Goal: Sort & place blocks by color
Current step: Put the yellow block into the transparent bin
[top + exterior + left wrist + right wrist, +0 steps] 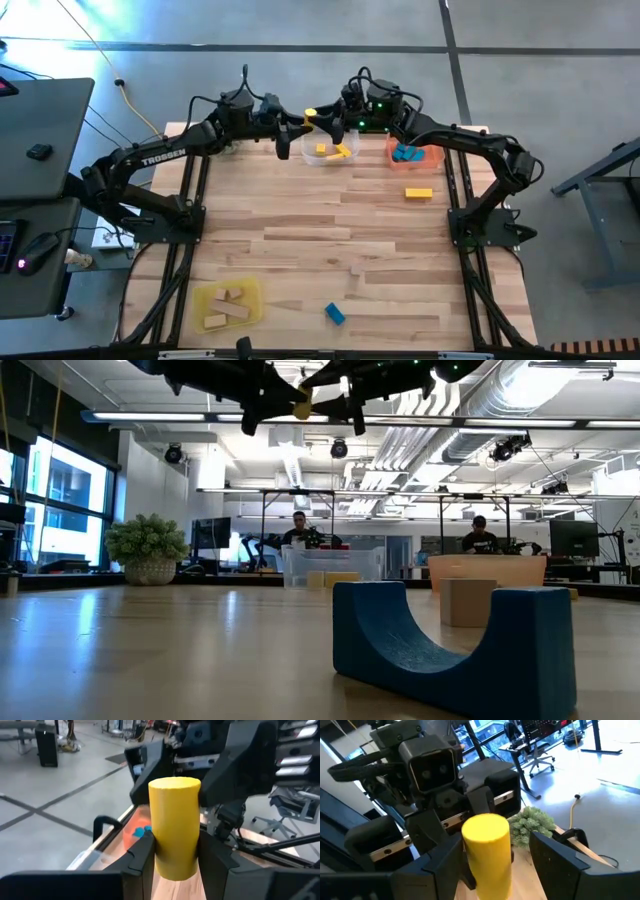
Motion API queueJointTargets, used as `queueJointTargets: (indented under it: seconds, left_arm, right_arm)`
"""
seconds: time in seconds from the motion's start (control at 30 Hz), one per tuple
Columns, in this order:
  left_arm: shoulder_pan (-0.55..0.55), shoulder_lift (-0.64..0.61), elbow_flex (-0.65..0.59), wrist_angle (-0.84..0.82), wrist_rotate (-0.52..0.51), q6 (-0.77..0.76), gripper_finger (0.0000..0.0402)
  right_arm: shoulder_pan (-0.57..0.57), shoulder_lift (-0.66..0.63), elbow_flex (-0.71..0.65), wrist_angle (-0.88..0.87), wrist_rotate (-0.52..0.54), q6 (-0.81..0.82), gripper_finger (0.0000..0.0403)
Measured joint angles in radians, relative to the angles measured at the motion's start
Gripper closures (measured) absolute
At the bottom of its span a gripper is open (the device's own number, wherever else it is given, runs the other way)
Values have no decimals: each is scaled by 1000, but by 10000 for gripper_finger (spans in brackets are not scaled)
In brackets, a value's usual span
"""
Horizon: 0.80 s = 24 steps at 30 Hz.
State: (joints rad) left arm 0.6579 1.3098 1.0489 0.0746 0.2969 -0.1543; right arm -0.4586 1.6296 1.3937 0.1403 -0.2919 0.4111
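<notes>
Two grippers meet high above the far edge of the table, over the clear tray [328, 150]. Between them is a yellow cylinder block [174, 825]. The left gripper [175, 857] grasps this cylinder near its lower end; both its dark fingers press on the yellow sides. The right gripper [517, 852] is at the other end of the same block, with its fingers spread wide on both sides of it. One finger seems close to the yellow surface, but the other stands clearly apart, so this gripper is released.

In the clear tray lie some yellow blocks [336, 151]. Just beside it, the orange tray [432, 157] holds blue blocks [405, 154]. One yellow bar [419, 193] lies on the table [330, 250] near the orange tray. At the near left corner, the yellow tray [252, 293] holds plain wood blocks [229, 308]. A blue arch block [452, 643] lies alone on the wood near the front edge, and in the low view it stands with its curved hollow turned up. The green plant [147, 547] sits at the far left side of the table.
</notes>
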Motion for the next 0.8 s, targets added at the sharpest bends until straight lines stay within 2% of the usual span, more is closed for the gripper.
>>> queueJointTargets:
  seconds: [0.4,0.5,0.7,0.8]
  left_arm:
    - [-5,0,0,87,16,-27,307]
    - [-5,4,0,86,14,-29,306]
    - [-5,12,0,87,13,-36,304]
    - [-3,23,0,94,15,-45,303]
  right_arm:
    - [4,0,0,63,8,34,193]
    - [4,0,0,63,10,43,214]
    - [14,11,0,76,15,67,285]
    - [16,14,0,73,15,67,295]
